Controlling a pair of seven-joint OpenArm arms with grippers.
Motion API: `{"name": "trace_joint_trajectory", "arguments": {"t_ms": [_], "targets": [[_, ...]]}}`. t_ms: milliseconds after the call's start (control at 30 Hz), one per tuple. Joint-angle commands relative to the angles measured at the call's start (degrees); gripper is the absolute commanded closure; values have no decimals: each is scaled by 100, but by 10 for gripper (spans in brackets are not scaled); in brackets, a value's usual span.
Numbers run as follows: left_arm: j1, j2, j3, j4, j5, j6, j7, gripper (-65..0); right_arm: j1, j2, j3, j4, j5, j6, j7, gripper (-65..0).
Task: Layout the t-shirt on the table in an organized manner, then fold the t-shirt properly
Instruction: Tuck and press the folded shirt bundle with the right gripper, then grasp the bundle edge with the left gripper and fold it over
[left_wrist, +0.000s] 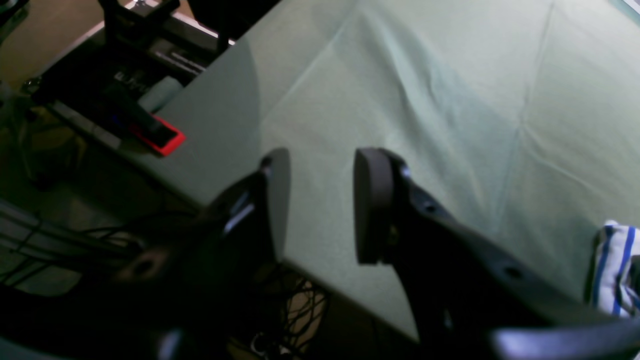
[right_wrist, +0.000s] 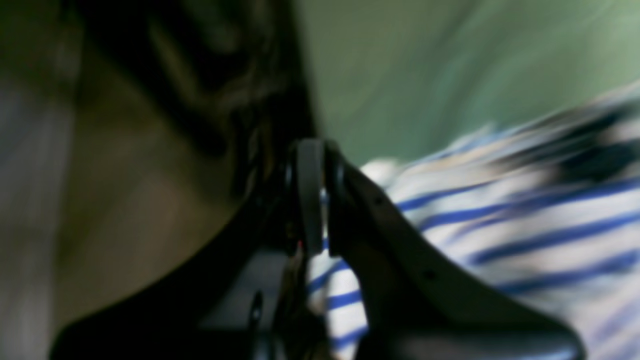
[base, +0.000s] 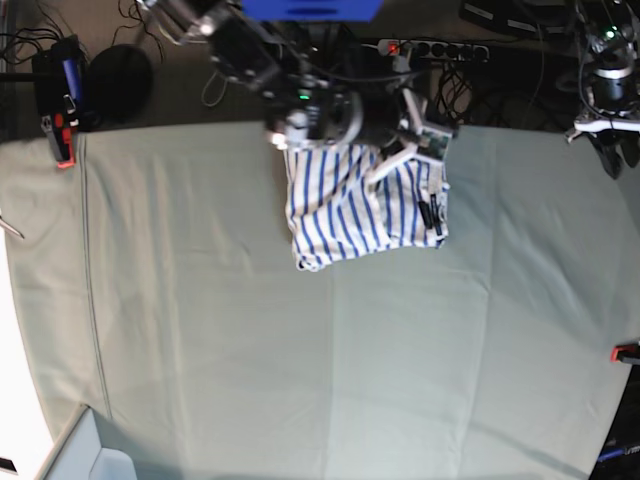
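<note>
The t-shirt, bunched at the surface's far edge, is being pinched by the closed right gripper; the left gripper is being held open, empty. Fabric should be drawn out slowly, kept flat.

We see t-shirt: white, thin blue stripes, bunched into rumpled, roughly square heap, not spread flat. Lies at far-middle of table, near its far edge. Small dark tag shows on heap's right side. We note table: broad, pale grey-green cloth cover, creased; red clamps at left and right edges.
</note>
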Motion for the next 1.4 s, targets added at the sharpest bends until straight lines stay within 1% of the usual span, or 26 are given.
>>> {"name": "trace_joint_trajectory", "arguments": {"t_ms": [0,67,167,233,400,633,700,767,833,900,1167,1267,1367], "targets": [[31,-60,-33,97,-25,-6,-138,-208,-8,-29,120,343,20,-1,6,0],[31,-60,-33,88,-25,-6,-138,-208,-8,-20,427,651,20,-1,-232,0],[31,-51,-7,106,-25,-6,-138,-208,352,-91,884,563,20,-1,-478,0],[31,-51,-16,97,-25,-6,-138,-208,616,-223,946,273,20,-1,-583,0],[75,-60,-33,97,-25,-6,-138,-208,1337,-513,981,-1028,11,-1,-548,0],[93,-68,-42,88,-25,-6,-138,-208,2102,-961,981,-3173,11,-1,278,0],[93,-68,-42,88,-25,-6,-138,-208,2277,-969,955,-3806,20,-49,604,0],[93,-68,-42,97,-25,-6,-138,-208,2357,-969,946,-4184,20,-269,964,0],[93,-60,-42,106,-25,-6,-138,-208,2418,-969,946,-4422,20,-348,1263,0],[102,-60,-42,114,-17,-6,-138,-208,2506,-969,946,-4624,38,-357,1456,0],[75,-77,-7,114,-17,-6,-138,-208,2594,-969,972,-4554,46,-366,2177,0],[31,-33,11,141,-17,-6,-129,-208,2304,-969,981,-4000,46,-357,2335,0],[49,-68,327,150,-43,-50,-129,-209,1899,-969,990,-2980,46,-357,2353,0]]}}
